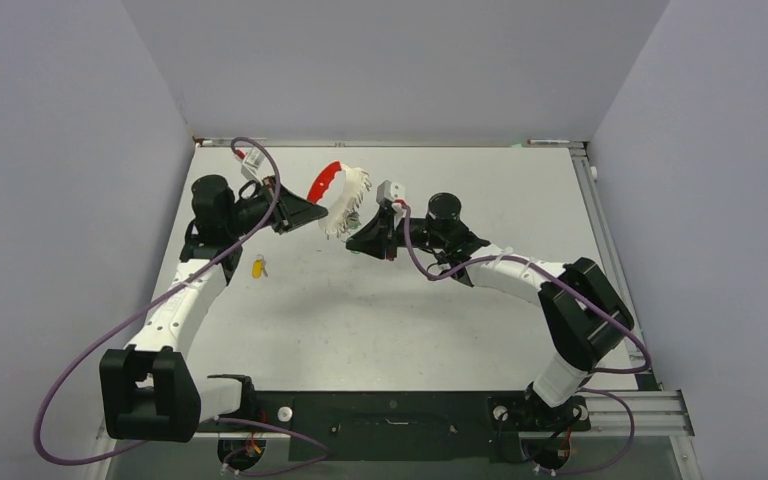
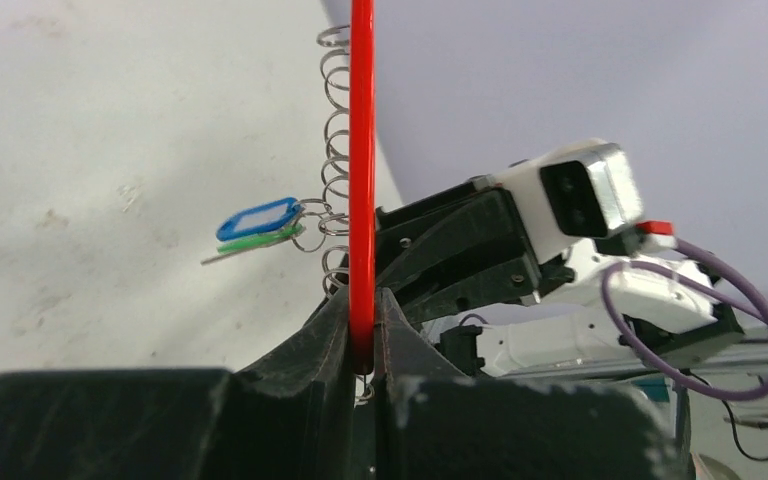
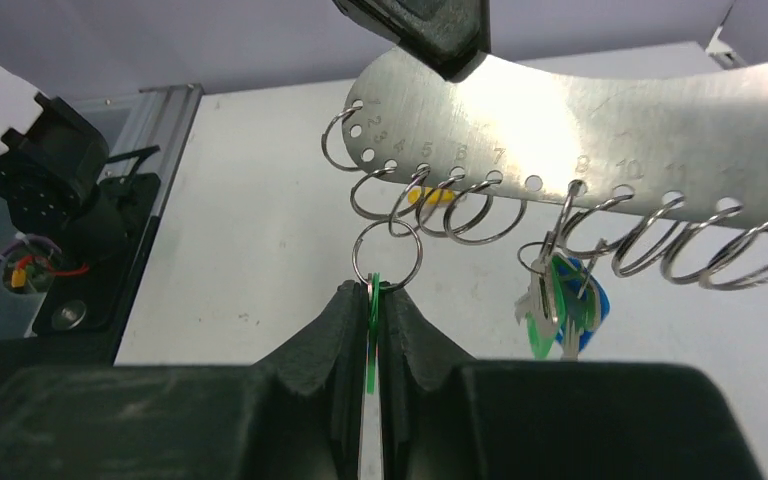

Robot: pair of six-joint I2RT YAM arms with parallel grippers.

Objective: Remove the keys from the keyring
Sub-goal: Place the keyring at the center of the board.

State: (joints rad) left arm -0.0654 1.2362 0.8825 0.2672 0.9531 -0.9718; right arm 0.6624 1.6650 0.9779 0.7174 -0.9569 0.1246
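Right wrist shows your right end effector (image 3: 373,305) pinching a green key (image 3: 372,350), not yet off; left end effector (image 2: 363,310) clamps the keyring (image 2: 362,150). One yellow key (image 1: 258,266) lies freed mid-left; other keys (image 3: 560,310) hang on.

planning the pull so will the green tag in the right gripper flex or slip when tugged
The green tag looks thin, edge-on in the right gripper, so it probably flexes rather than stays stiff. It hangs on a loose split ring from the keyring, so it likely swings. Smooth plastic might slip.
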